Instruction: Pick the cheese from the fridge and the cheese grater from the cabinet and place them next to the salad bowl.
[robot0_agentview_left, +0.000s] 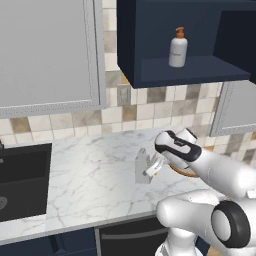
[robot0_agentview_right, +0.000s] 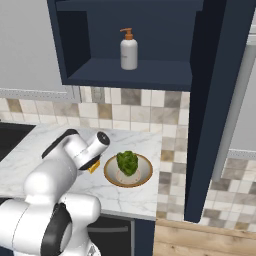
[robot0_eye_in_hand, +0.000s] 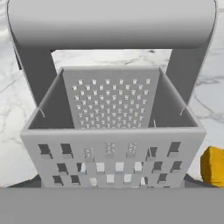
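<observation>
The grey metal cheese grater (robot0_agentview_left: 142, 165) stands upright on or just above the marble counter, left of the salad bowl (robot0_agentview_right: 144, 176). My gripper (robot0_agentview_left: 150, 168) reaches down from the right and is shut on the grater's sides. In the hand view the grater (robot0_eye_in_hand: 112, 131) is very close, its handle arching across the top. The orange cheese (robot0_agentview_right: 93, 167) wedge lies on the counter between grater and bowl, and shows as the cheese (robot0_eye_in_hand: 213, 166) at the right edge of the hand view. The navy cabinet (robot0_agentview_left: 150, 35) hangs open above. The fridge is out of view.
A white soap bottle (robot0_agentview_left: 178, 47) with an orange pump stands on the cabinet shelf. A dark sink (robot0_agentview_left: 22, 180) sits at the counter's left end. A tall navy panel (robot0_agentview_right: 215, 110) hangs above on the right. Light grey wall cabinets (robot0_agentview_left: 45, 50) hang at the left.
</observation>
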